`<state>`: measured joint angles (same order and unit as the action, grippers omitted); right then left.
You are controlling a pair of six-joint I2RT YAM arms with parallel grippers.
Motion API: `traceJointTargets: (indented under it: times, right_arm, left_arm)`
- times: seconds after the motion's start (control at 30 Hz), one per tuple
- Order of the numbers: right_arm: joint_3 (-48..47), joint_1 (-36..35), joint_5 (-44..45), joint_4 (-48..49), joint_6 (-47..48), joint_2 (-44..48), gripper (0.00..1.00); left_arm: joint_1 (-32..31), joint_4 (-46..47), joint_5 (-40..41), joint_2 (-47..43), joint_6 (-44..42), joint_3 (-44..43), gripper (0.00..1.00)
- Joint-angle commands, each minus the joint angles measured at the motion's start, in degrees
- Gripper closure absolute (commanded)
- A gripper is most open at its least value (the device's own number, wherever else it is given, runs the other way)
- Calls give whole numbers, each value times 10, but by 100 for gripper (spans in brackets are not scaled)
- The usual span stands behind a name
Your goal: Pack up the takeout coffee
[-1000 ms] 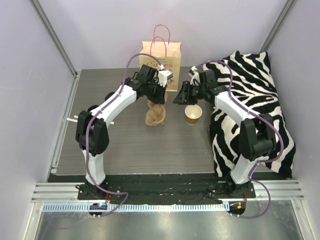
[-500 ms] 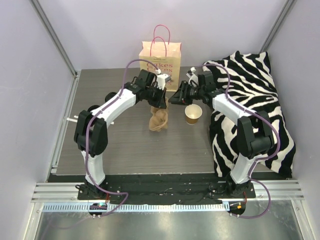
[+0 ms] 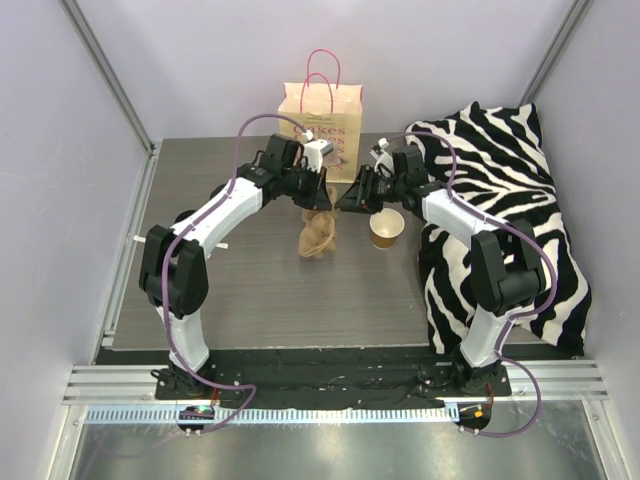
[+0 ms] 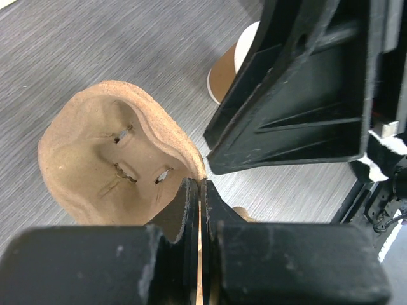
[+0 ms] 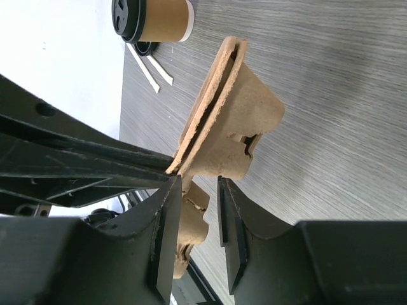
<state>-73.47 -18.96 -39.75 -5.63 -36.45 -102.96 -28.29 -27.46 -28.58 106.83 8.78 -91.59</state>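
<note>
A brown pulp cup carrier [image 3: 318,236] hangs folded over the table's middle. My left gripper [image 3: 320,197] is shut on its top edge, the jaws [image 4: 202,185] pinching the thin rim of the carrier [image 4: 108,162]. My right gripper [image 3: 347,200] comes in from the right. It is open and its jaws [image 5: 198,183] are just short of the carrier's rim, with nothing between them. A tan paper cup [image 3: 386,228] stands just right of the carrier. A brown cup with a black lid [image 5: 152,16] shows beyond the carrier in the right wrist view.
A tan paper bag [image 3: 322,115] with pink handles stands upright at the back of the table. A zebra-striped cloth [image 3: 500,220] covers the right side, under my right arm. White strips [image 5: 149,67] lie by the lidded cup.
My right gripper has slid left up to the carrier and narrowed its jaws beside it. The left gripper has stayed in about the same place, still shut on the carrier.
</note>
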Motion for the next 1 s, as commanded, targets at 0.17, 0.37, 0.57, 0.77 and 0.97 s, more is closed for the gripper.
traceJointTargets:
  times: [0.17, 0.37, 0.57, 0.77, 0.97]
  right_arm:
    - [-9, -7, -7, 38, -11, -5, 63]
    - [-7, -8, -23, 53, -29, -11, 63]
    - [12, -8, -32, 102, -59, -11, 61]
    - [11, -9, -3, 68, -28, -21, 69]
    - [0, -13, 45, 8, 26, -23, 80]
  left_arm:
    - [3, 35, -35, -28, 12, 1, 100]
    - [3, 39, -44, -29, 14, 3, 100]
    - [3, 43, -47, -36, 12, 13, 100]
    - [3, 49, -58, -45, 12, 13, 100]
    - [6, 51, -72, -54, 21, 10, 100]
